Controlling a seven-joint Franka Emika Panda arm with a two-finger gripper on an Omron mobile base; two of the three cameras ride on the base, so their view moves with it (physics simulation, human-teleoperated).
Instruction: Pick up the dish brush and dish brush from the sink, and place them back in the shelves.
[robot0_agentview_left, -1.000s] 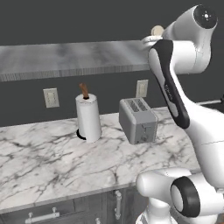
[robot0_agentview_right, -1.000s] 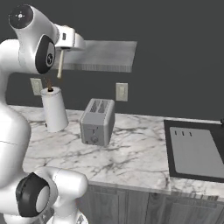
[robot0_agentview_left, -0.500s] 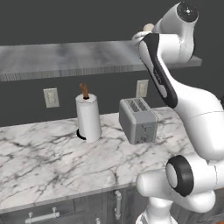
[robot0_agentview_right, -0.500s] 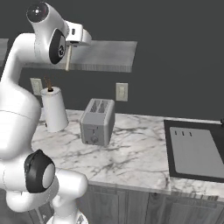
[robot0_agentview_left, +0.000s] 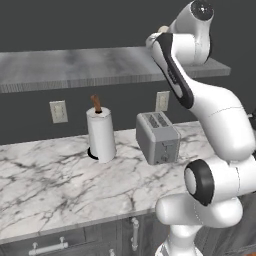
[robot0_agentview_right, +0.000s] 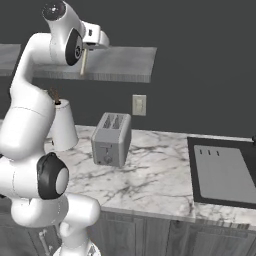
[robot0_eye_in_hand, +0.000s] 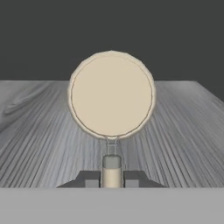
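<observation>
My gripper (robot0_eye_in_hand: 111, 178) is shut on the thin handle of a dish brush (robot0_eye_in_hand: 111, 94), whose round beige head faces the hand camera. Beneath and beyond it lies the grey streaked shelves slab (robot0_eye_in_hand: 43, 144). In the right base view the gripper (robot0_agentview_right: 86, 49) is raised at the shelves (robot0_agentview_right: 125, 62), and the dish brush (robot0_agentview_right: 83, 64) hangs down across the slab's front edge. From the left base view, the dish brush (robot0_agentview_left: 162, 29) peeks out behind the raised arm, just above the shelves (robot0_agentview_left: 75, 67). The black sink (robot0_agentview_right: 192, 170) with its pale ribbed board lies at the counter's right end.
On the white marble counter (robot0_agentview_left: 60, 180) stand a paper towel roll (robot0_agentview_left: 101, 134) and a silver toaster (robot0_agentview_left: 158, 137), both below the shelves. Two wall outlets (robot0_agentview_left: 58, 111) sit on the dark wall behind them.
The arm has lifted and swung in towards the shelves, carrying the dish brush up from below the slab's edge to its level. The grip has stayed shut.
</observation>
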